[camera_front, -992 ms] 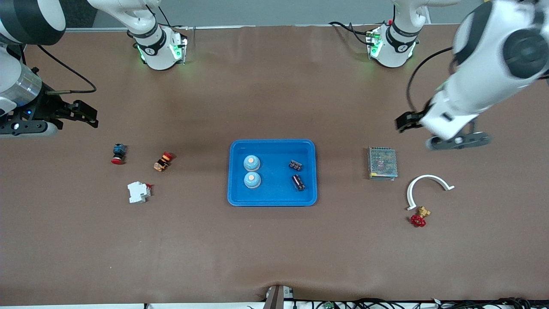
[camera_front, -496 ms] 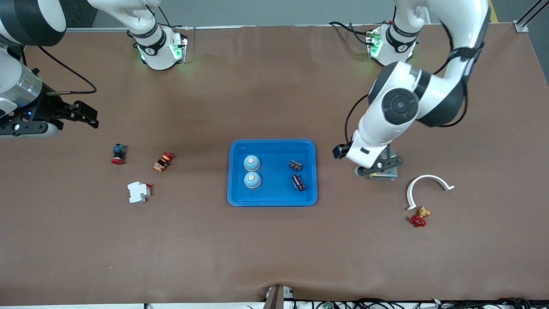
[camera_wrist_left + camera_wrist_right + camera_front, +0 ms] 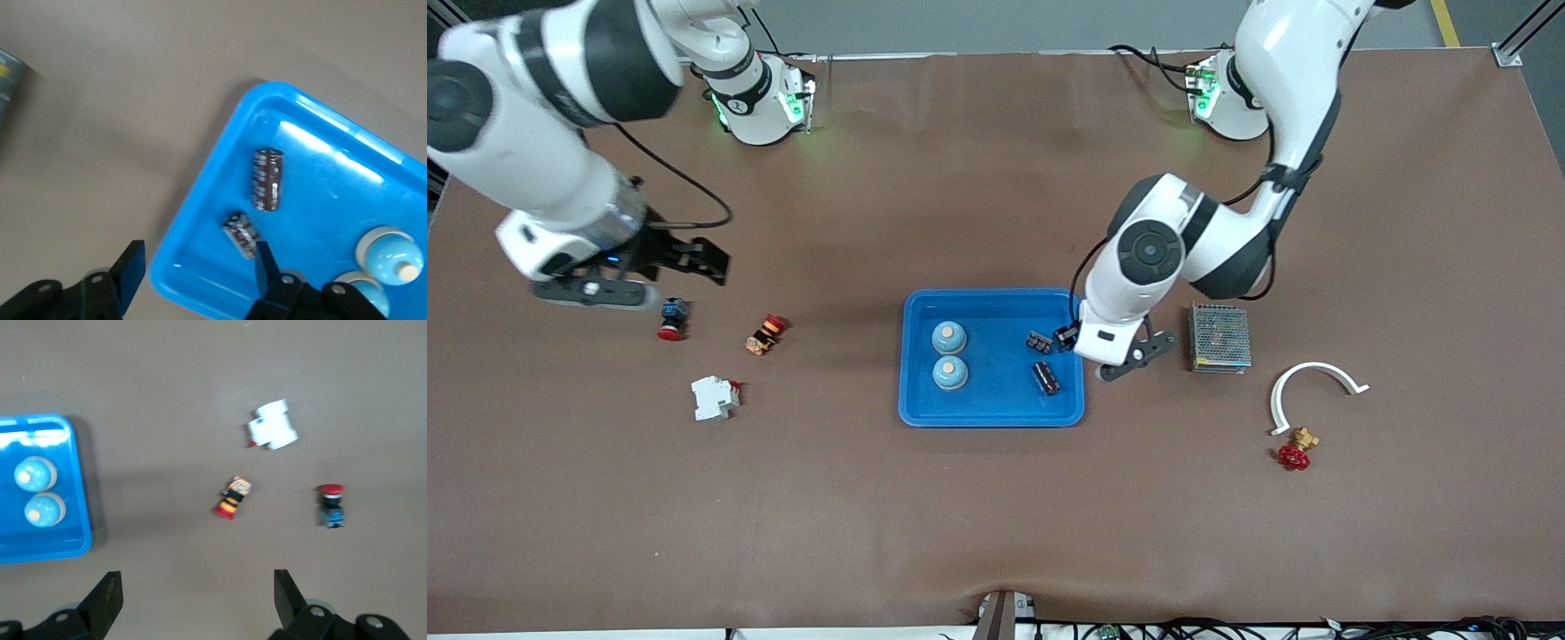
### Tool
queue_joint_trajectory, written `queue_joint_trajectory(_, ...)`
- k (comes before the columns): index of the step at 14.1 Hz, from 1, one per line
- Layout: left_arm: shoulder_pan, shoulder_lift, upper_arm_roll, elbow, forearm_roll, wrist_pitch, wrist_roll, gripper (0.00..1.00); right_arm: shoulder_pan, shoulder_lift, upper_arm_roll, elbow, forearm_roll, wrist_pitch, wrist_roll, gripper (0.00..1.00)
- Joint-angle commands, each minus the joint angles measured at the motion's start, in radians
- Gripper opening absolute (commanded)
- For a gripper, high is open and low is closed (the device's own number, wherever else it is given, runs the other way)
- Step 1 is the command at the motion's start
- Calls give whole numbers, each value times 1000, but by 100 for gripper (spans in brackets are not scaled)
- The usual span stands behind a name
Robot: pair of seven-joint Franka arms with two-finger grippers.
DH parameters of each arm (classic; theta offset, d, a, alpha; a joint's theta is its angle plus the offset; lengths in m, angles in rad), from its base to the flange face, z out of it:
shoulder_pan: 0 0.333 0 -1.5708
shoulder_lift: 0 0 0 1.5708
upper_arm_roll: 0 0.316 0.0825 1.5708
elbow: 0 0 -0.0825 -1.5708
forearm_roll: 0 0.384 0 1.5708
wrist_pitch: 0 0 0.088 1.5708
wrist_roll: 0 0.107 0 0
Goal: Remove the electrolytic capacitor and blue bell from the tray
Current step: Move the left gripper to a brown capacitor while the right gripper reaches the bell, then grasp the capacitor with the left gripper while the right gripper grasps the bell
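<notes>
A blue tray point(image 3: 992, 295) sits mid-table. It holds two light-blue bells point(image 3: 949, 337) point(image 3: 950, 373) and two dark capacitors point(image 3: 1039, 342) point(image 3: 1047, 378). My left gripper point(image 3: 1074, 340) is open and empty over the tray's edge at the left arm's end. In the left wrist view point(image 3: 198, 267) one finger is over the table and the other is beside the smaller capacitor point(image 3: 241, 233); the larger capacitor point(image 3: 267, 179) lies apart. My right gripper point(image 3: 710, 262) is open and empty over bare table near a red push button point(image 3: 672, 318), well away from the tray point(image 3: 40, 550).
An orange-and-black switch point(image 3: 765, 334) and a white breaker point(image 3: 714, 397) lie toward the right arm's end. A mesh-covered power supply point(image 3: 1218, 337), a white curved piece point(image 3: 1312, 387) and a red-handled valve point(image 3: 1296, 450) lie toward the left arm's end.
My left arm has swung in from the left arm's end of the table to the tray's edge. My right arm has moved in from the table's end toward the red push button.
</notes>
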Motion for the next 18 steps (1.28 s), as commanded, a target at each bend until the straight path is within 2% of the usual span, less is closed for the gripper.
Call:
queue_joint_trajectory(1, -25, 66, 3, 53, 13, 57, -72, 73, 106, 80, -9, 47, 5, 13, 55, 100)
queue_joint_trajectory(4, -67, 127, 9, 65, 16, 134, -123, 73, 198, 151, -9, 54, 70, 109, 181, 100)
queue_joint_trajectory(9, -110, 190, 14, 74, 16, 168, -210, 72, 307, 284, -9, 54, 74, 324, 242, 100)
queue_joint_trajectory(14, -117, 229, 15, 73, 18, 168, -247, 68, 334, 403, -9, 54, 74, 515, 276, 100)
queue_joint_trajectory(18, -114, 239, 17, 73, 18, 168, -258, 64, 333, 464, -9, 83, 71, 567, 274, 100)
